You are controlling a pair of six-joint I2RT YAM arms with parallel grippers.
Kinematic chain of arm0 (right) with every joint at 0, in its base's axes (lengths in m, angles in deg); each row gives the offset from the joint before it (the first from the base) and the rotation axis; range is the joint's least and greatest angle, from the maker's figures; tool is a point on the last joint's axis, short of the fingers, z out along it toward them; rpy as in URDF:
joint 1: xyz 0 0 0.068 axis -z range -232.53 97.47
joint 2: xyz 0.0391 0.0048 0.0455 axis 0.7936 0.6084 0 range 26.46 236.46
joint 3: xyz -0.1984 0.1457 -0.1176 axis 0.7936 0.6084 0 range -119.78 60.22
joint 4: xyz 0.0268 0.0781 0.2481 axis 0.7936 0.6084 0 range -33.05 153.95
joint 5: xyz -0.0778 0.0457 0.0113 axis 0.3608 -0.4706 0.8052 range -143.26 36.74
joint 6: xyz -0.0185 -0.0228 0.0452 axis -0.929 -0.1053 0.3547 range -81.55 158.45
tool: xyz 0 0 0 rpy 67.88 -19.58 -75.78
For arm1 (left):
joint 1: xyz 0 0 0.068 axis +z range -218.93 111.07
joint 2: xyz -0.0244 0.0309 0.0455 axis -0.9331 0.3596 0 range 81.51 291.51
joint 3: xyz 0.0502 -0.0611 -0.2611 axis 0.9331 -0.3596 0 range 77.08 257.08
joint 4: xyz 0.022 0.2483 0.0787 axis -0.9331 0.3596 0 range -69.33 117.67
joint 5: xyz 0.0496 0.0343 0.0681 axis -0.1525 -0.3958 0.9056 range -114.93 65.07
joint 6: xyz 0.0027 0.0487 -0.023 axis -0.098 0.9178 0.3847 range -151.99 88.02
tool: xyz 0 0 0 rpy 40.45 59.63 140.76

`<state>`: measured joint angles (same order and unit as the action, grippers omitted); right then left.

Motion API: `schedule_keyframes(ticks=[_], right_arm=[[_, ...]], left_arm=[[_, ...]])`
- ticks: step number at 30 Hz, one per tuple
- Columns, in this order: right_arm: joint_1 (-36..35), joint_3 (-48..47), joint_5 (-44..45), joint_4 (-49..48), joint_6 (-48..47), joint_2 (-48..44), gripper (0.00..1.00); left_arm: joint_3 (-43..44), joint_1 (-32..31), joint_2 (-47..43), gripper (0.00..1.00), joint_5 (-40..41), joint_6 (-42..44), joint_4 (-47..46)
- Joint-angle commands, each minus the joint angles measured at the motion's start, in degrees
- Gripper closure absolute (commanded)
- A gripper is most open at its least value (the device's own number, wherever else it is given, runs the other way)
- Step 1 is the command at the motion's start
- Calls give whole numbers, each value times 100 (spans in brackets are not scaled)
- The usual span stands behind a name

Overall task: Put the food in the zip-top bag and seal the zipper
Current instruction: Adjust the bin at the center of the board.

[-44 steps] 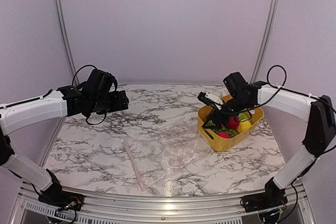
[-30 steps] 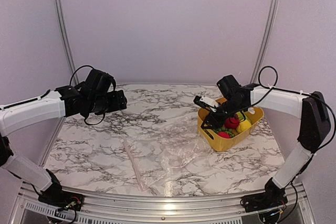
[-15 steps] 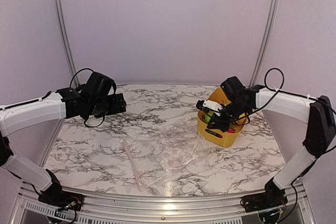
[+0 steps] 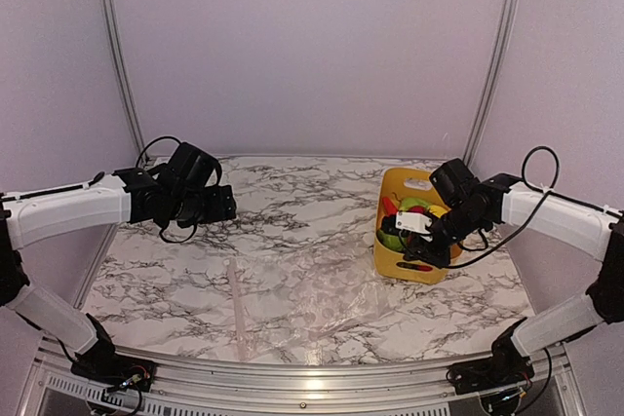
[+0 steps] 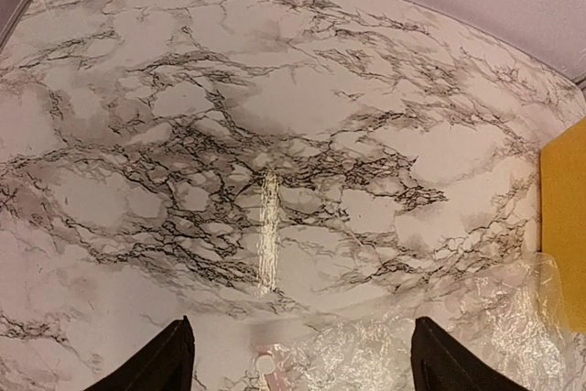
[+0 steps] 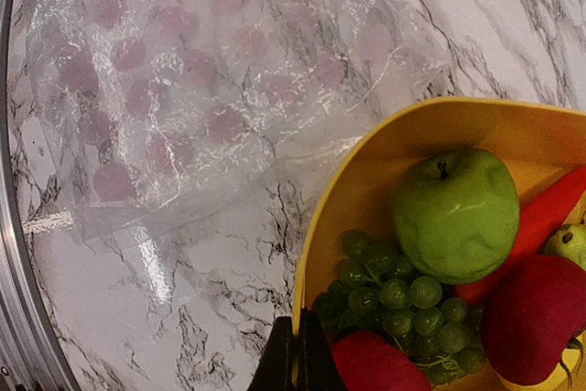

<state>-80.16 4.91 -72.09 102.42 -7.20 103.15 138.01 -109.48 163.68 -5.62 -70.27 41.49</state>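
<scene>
Along the near edge of the table (image 4: 292, 192), the bag (image 4: 322, 294) lies flat and crinkled with no food in it. Its zipper (image 4: 239, 304) runs near-to-far on the left end, so we take it that the mouth faces left.

Right of the bag and just past its corner sits the basket (image 4: 409, 241), which holds all the food we can see: green apple (image 6: 455, 215), grapes (image 6: 389, 295), red pepper (image 6: 540, 217), red apple (image 6: 536, 318). The right gripper (image 6: 298, 359) is closed, its fingers pinched together on the rim of the basket's near wall. We cannot tell whether the basket is lifted or only tipped.

Farther left, well apart from the bag, the left gripper (image 5: 302, 363) hangs over bare marble with its jaws spread wide and nothing between them.

We judge the step in hand to be shifting the basket. The pinch on a thin rim is small, so we would move it low and slowly, keep it level so the round fruit does not roll out, and keep it off the plastic. Nothing is bagged yet. The mouth lies on the far side from the basket, so the left gripper should be the one to hold it open.
</scene>
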Motion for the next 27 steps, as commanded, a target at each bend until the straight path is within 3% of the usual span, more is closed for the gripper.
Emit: schedule_keyframes(ticks=[1,8,14,20,23,27], right_arm=[[-37,35,52,633,-718,-32,100],[-39,61,228,888,-1397,49,100],[-40,-46,363,798,-1400,38,100],[-25,-558,361,1317,-1350,57,56],[-26,-1082,-64,1584,-1133,2,45],[-21,-1709,-598,1310,-191,169,42]], left_arm=[[-193,-5,-68,16,-104,147,269],[-522,-5,-309,16,-157,360,279],[-754,-5,-417,16,-202,419,168],[-879,-5,-499,16,-411,375,203],[-1072,-4,-656,21,-686,347,154],[-1590,-5,-970,29,-1241,154,-134]])
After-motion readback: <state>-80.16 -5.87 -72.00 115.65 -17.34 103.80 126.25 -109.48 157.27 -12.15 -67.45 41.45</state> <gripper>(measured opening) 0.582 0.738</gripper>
